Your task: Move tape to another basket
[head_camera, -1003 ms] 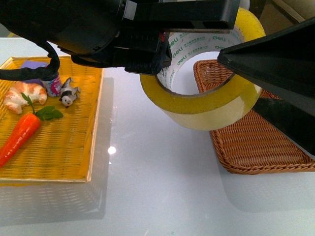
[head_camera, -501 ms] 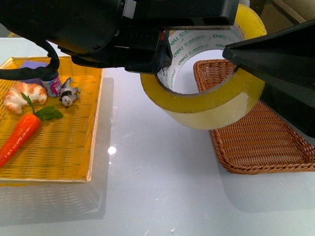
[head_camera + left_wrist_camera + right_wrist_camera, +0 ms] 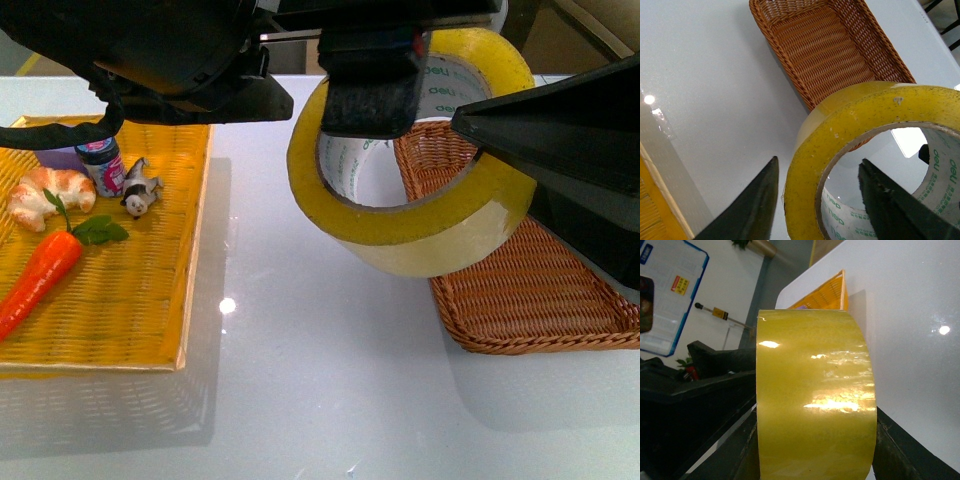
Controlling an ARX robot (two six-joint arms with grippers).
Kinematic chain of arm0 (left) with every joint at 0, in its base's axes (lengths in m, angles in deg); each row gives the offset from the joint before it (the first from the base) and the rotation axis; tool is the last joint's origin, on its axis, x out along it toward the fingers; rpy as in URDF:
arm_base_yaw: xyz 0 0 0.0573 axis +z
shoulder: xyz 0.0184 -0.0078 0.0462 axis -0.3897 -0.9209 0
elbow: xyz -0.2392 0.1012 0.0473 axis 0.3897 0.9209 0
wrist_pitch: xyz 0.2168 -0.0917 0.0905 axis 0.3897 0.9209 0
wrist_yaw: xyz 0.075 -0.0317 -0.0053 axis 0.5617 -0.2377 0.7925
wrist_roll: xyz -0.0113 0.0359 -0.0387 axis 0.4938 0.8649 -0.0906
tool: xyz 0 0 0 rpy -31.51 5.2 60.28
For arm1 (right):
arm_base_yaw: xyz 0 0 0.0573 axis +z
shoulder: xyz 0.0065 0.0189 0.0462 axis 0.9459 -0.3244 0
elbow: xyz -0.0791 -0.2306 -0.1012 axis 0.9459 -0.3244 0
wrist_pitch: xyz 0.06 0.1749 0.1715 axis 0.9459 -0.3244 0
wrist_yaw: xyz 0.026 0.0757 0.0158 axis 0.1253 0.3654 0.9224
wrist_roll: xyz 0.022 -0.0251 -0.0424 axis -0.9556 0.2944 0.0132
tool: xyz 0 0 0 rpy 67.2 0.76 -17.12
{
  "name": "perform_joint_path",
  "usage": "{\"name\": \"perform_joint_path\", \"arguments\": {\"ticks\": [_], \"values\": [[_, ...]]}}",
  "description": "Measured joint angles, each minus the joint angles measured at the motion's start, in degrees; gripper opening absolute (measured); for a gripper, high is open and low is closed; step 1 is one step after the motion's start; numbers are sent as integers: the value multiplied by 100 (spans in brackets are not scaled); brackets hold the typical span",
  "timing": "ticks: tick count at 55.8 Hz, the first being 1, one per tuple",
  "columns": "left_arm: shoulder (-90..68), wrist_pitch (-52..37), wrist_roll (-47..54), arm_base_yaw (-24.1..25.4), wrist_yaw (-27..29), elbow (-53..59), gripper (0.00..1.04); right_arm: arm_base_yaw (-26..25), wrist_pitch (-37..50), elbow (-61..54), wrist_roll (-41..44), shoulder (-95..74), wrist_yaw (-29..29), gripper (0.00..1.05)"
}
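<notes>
The tape (image 3: pixel 425 235), a wide yellow roll with a white, green-printed core, hangs tilted in the air over the table, at the far left corner of the brown wicker basket (image 3: pixel 545 300). My right gripper (image 3: pixel 495 165) is shut on the roll's right side. In the right wrist view the tape (image 3: pixel 815 405) fills the space between the two black fingers of the right gripper (image 3: pixel 815 452). My left gripper (image 3: pixel 820 210) is open and straddles the roll's wall, one finger outside and one inside the hole. The basket (image 3: pixel 825 50) lies below the tape (image 3: pixel 840 130).
A flat yellow woven tray (image 3: pixel 150 300) at the left holds a toy carrot (image 3: pixel 40 275), a croissant (image 3: pixel 50 190), a small bottle (image 3: pixel 102 165) and a toy figure (image 3: pixel 140 190). Glossy white table (image 3: pixel 320 380) lies between tray and basket.
My left gripper has let go of the roll's rim and opened. The tape has tilted and shifted slightly toward the near side. The small bottle on the tray now shows.
</notes>
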Motion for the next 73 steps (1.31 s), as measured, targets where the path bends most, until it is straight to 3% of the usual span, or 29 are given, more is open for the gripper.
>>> {"name": "perform_joint_path", "arguments": {"ticks": [9, 24, 26, 29, 31, 33, 38, 52, 63, 73], "values": [[181, 2, -4, 72, -37, 0, 97, -282, -61, 0, -57, 33, -52, 48], [977, -466, 87, 472, 44, 334, 95, -1174, -396, -118, -68, 319, 48, 47], [1202, -1696, 409, 435, 1296, 826, 86, -1241, -439, -127, -59, 387, 87, 47], [1502, -2830, 807, 507, 2354, 1416, 78, -1316, -514, -136, 11, 476, 131, 47], [1818, -3442, 973, 662, 2929, 1862, 71, -1338, -542, -138, 50, 498, 157, 47], [2096, -3681, 1069, 828, 3077, 2144, 65, -1375, -610, -138, 105, 531, 164, 47], [2970, -3880, 1255, 1355, 2942, 2861, 45, -1578, -874, -136, 400, 570, 151, 47], [3816, -3917, 1353, 1971, 2262, 3901, 3, -2363, -1266, 385, 1178, 33, 343, 47], [4413, -3842, 1373, 2328, 1904, 4352, 2, -2922, -1005, 1143, 1174, -1119, 385, 47], [4927, -3613, 1373, 2590, 1679, 4666, 2, -2975, -957, 1851, 1056, -2286, 343, 47]]}}
